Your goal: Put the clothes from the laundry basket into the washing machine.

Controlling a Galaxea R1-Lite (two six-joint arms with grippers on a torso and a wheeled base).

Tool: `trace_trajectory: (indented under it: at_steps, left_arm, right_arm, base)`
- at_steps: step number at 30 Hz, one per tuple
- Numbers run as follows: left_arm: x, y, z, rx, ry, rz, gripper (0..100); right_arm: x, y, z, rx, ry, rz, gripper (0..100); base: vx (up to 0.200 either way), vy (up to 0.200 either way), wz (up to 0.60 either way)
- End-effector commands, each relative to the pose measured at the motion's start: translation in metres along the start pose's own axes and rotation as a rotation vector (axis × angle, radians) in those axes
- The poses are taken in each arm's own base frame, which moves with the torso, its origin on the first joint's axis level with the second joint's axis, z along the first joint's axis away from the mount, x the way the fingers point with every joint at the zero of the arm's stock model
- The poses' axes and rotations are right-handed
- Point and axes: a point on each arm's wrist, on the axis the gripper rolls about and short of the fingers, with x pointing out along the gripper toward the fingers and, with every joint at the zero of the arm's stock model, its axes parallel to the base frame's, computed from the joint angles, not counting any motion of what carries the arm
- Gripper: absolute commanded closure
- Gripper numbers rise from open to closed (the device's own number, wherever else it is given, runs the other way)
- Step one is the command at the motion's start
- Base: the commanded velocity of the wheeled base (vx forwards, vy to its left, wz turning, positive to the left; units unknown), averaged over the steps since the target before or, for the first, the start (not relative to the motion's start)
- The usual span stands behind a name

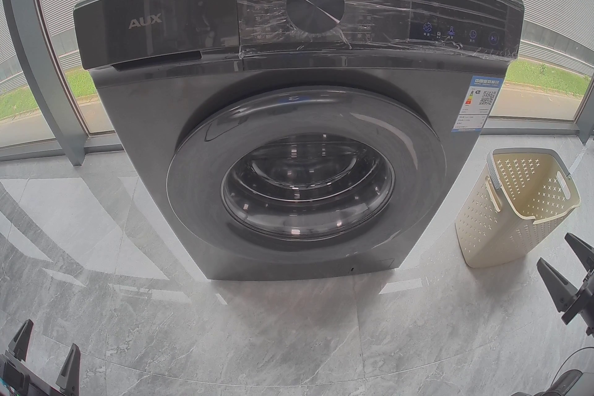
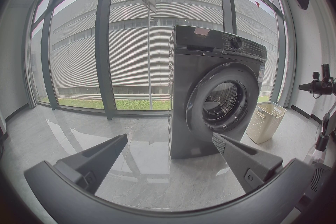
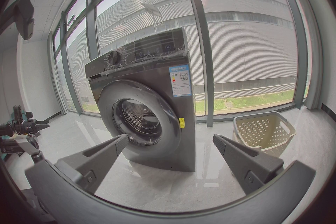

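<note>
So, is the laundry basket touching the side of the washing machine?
Apart. The right wrist view shows a strip of bare floor between the laundry basket and the washing machine.

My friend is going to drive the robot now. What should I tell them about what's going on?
Left claw: open, holding nothing, low in front of the machine.
Right claw: open, holding nothing, close to the basket.
The grey front-loading washing machine has its round glass door shut.
The cream perforated plastic laundry basket stands on the grey marble floor, to the machine's right. Its bottom is hidden, so I cannot tell what lies inside.
Done: nothing yet, judging by the shut door.
Left: open the door, check the basket, move any clothes into the drum.
</note>
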Motion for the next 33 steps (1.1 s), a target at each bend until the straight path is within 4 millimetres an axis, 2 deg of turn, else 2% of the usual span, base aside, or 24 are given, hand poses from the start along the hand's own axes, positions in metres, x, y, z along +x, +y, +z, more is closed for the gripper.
trace_trajectory:
  at_steps: [1,3,6,7,11,14,20,27,33]
  left_arm:
    - [0.0,0.0,-0.005,0.0,-0.001,0.001,0]
    - [0.0,0.0,-0.005,0.0,-0.001,0.001,0]
    - [0.0,0.0,-0.005,0.0,-0.001,0.001,0]
    - [0.0,0.0,-0.005,0.0,-0.001,0.001,0]
    - [0.0,0.0,-0.005,0.0,-0.001,0.001,0]
    - [0.0,0.0,-0.005,-0.002,-0.001,0.001,0]
    - [0.0,0.0,-0.005,-0.002,-0.001,0.001,0]
    - [0.0,0.0,-0.005,-0.003,-0.001,0.002,0]
    - [0.0,0.0,-0.005,-0.003,-0.001,0.002,0]
  right_arm:
    - [-0.044,0.004,-0.007,-0.041,-0.143,-0.076,0]
    - [-0.055,0.006,-0.01,-0.075,-0.179,-0.101,0]
    - [-0.058,0.007,-0.011,-0.08,-0.186,-0.103,0]
    - [-0.066,0.009,-0.018,-0.086,-0.193,-0.107,0]
    - [-0.073,0.01,-0.029,-0.086,-0.182,-0.123,0]
    - [-0.085,0.013,-0.048,-0.088,-0.164,-0.147,0]
    - [-0.085,0.012,-0.047,-0.091,-0.174,-0.171,0]
    - [-0.085,0.009,-0.061,-0.056,-0.045,-0.277,0]
    - [-0.085,0.007,-0.061,-0.063,-0.051,-0.348,0]
  base:
    - [0.0,0.0,0.0]
    - [0.0,0.0,0.0]
    - [0.0,0.0,0.0]
    - [0.0,0.0,0.0]
    - [0.0,0.0,0.0]
    - [0.0,0.0,0.0]
    - [0.0,0.0,0.0]
    - [0.0,0.0,0.0]
    - [0.0,0.0,0.0]
